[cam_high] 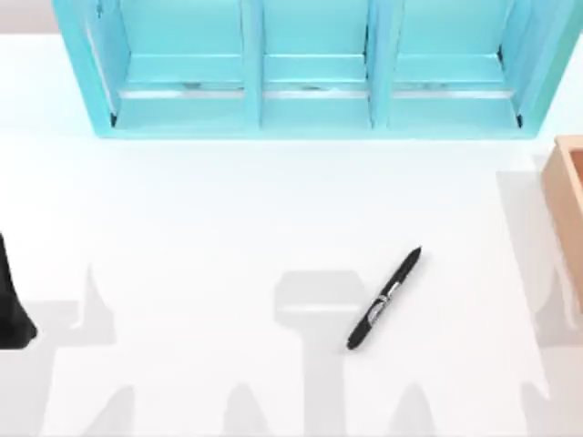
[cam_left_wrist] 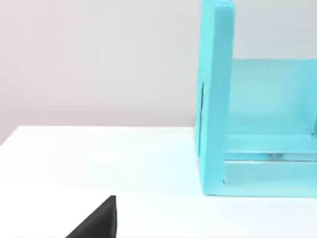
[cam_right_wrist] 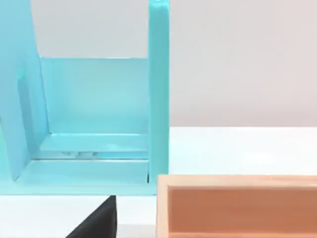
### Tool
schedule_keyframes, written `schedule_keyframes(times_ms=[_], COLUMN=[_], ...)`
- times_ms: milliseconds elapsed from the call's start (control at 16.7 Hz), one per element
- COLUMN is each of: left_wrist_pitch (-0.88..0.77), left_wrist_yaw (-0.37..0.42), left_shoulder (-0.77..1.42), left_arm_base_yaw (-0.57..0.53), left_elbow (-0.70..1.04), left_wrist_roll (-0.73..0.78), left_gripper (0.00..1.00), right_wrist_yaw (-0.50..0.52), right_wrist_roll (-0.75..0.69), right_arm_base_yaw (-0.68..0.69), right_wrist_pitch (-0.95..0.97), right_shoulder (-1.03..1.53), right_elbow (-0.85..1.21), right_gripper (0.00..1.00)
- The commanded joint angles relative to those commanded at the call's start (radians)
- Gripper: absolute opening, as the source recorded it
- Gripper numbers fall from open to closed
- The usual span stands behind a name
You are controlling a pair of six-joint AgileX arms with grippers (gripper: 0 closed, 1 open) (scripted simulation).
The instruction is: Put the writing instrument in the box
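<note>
Neither tool has reached the pen (cam_high: pixel 383 298). At the top view's left edge a dark shape (cam_high: pixel 14 300), probably part of the left arm, stands on the desk (cam_high: pixel 228 209), and each wrist view shows a black wedge at its lower edge, likely a fingertip of that arm's own left tool (cam_left_wrist: pixel 96 220) or right tool (cam_right_wrist: pixel 96 220); whether either pair of fingers stands apart or together cannot be told from so little.

The pen lies flat and slanted on the bare desk, well apart from the dark shape at the left edge and toward the right half, with nothing touching it. The box (cam_high: pixel 567 205), tan and thick-walled, sits at the desk's right edge, partly cut off, well apart from the pen; the right wrist view looks into its open top (cam_right_wrist: pixel 237 206) from just beside it, and what shows of the inside holds nothing. Behind both stands the teal shelf unit (cam_high: pixel 310 73), which the task does not concern.

Judged from this, nothing of the task is done: the pen is ungrasped and still outside the box. Approach, grasp, carry and release all remain, and the right arm seems the nearer one to both things
</note>
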Motion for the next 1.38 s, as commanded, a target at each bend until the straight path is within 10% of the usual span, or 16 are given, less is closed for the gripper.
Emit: schedule_keyframes(times_ms=[540, 1380], left_wrist_pitch=[0.0, 0.0], left_wrist_yaw=[0.0, 0.0], left_shoulder=[0.0, 0.0], left_arm_base_yaw=[0.0, 0.0], left_elbow=[0.0, 0.0], left_wrist_roll=[0.0, 0.0], left_gripper=[1.0, 1.0], right_wrist_yaw=[-0.03, -0.04], right_wrist_roll=[0.253, 1.048], right_arm_base_yaw=[0.024, 0.401], right_wrist_pitch=[-0.169, -0.898], right_shoulder=[0.285, 1.729], right_elbow=[0.285, 1.217], right_gripper=[1.0, 1.0])
